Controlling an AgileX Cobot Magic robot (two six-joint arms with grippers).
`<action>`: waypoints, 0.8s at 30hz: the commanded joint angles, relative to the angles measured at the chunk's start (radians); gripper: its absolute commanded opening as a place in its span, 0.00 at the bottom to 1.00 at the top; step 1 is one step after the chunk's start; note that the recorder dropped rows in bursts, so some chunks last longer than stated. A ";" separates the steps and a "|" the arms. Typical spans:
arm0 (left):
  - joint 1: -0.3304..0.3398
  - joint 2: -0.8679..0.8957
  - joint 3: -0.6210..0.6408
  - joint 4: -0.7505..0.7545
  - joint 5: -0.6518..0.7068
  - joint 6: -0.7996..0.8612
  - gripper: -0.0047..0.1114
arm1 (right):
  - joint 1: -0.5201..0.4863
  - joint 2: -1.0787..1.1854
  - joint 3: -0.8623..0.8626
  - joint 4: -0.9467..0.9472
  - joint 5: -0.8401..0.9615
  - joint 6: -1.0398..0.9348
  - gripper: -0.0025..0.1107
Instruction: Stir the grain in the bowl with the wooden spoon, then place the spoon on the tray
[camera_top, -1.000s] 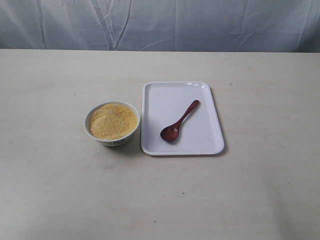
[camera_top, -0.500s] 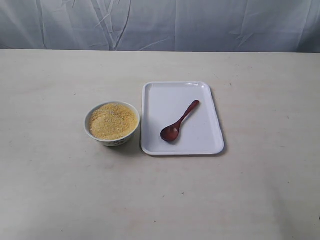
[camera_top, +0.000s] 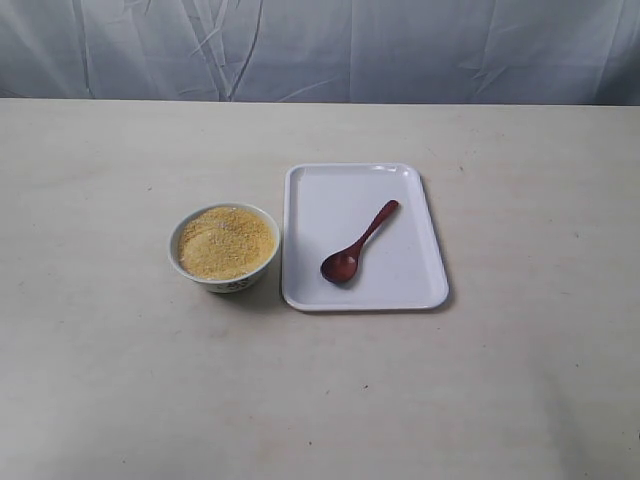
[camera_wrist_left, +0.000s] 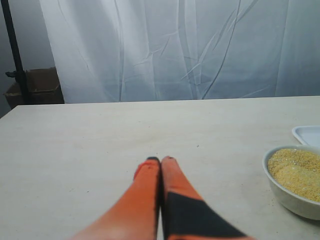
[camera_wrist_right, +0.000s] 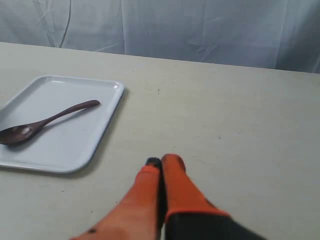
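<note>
The bowl (camera_top: 233, 284) has faint dark marks on its outer side, but they are too small to read. It stands on the bench (camera_top: 500, 380) just beside the tray (camera_top: 405, 280), and yellow grain (camera_top: 226, 241) fills it almost to the rim. The spoon (camera_top: 358, 244) lies slanted on the tray, with its scoop end nearer the bowl.

In the left wrist view the picture edge cuts off the bowl, and only one corner of the tray shows. In the right wrist view the tray and the scoop end of the spoon are cut off as well.

The left gripper (camera_wrist_left: 160, 160) hangs over the bare bench with its orange jaws pressed together and holding nothing. The right gripper (camera_wrist_right: 161, 161) is clenched and empty too, near the tray.

The bench is pale and matt, with small dark specks. A creased white curtain (camera_top: 400, 50) hangs behind it. Beside the curtain there is a brown box (camera_wrist_left: 37, 87) and a black pole (camera_wrist_left: 12, 50).
</note>
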 joint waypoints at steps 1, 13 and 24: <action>-0.001 -0.004 0.002 0.003 -0.003 0.000 0.04 | -0.005 -0.006 0.004 -0.009 -0.017 0.000 0.02; -0.001 -0.004 0.002 0.003 -0.003 0.000 0.04 | -0.005 -0.006 0.004 0.034 -0.017 0.000 0.02; -0.001 -0.004 0.002 0.003 -0.003 0.000 0.04 | -0.005 -0.006 0.004 0.035 -0.017 -0.002 0.02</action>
